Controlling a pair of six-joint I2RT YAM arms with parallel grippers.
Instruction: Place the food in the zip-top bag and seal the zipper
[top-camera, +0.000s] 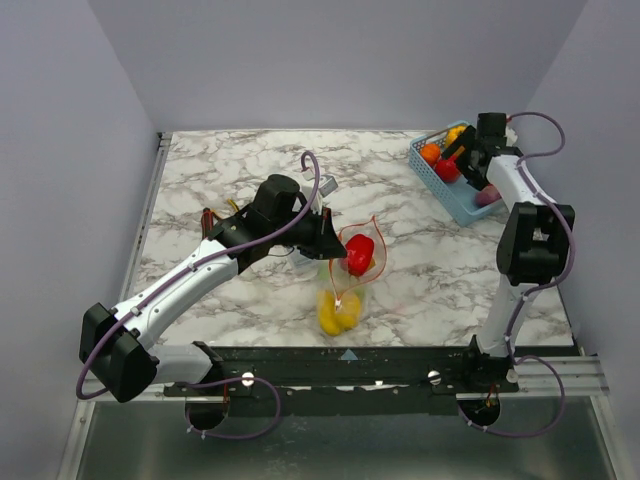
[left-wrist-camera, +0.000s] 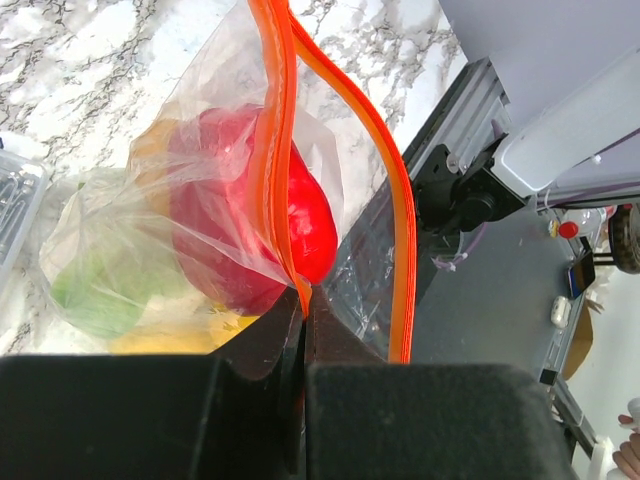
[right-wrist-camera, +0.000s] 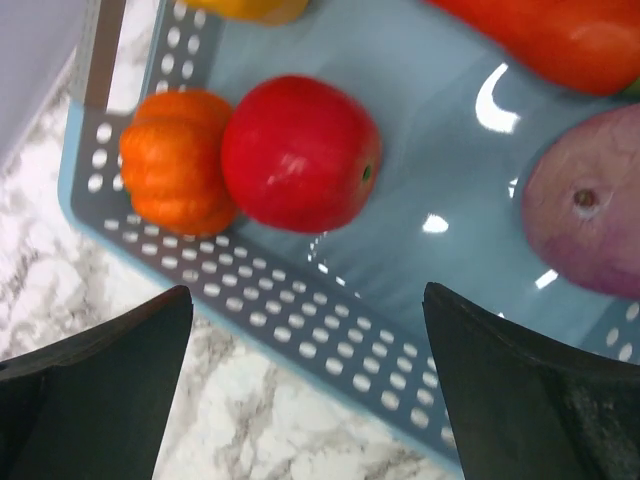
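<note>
The zip-top bag (top-camera: 352, 272) lies mid-table with its mouth held open. A red food piece (top-camera: 360, 253) and a yellow one (top-camera: 338, 312) sit inside it. My left gripper (left-wrist-camera: 303, 300) is shut on one side of the orange zipper (left-wrist-camera: 268, 130); the other side (left-wrist-camera: 392, 190) bows away. Through the plastic I see the red piece (left-wrist-camera: 312, 228), a green piece (left-wrist-camera: 95, 290) and a yellow one (left-wrist-camera: 170, 340). My right gripper (right-wrist-camera: 307, 292) hangs open over the near wall of the blue basket (right-wrist-camera: 440, 130), just short of a red fruit (right-wrist-camera: 300, 150) and an orange pumpkin (right-wrist-camera: 170, 160).
The blue basket (top-camera: 462, 200) stands at the table's back right, also holding a purple piece (right-wrist-camera: 590, 215), an orange piece (right-wrist-camera: 560, 35) and a yellow one (right-wrist-camera: 250, 8). A rigid clear box (left-wrist-camera: 15, 210) lies just left of the bag. The metal table rail (left-wrist-camera: 470, 110) runs past the bag.
</note>
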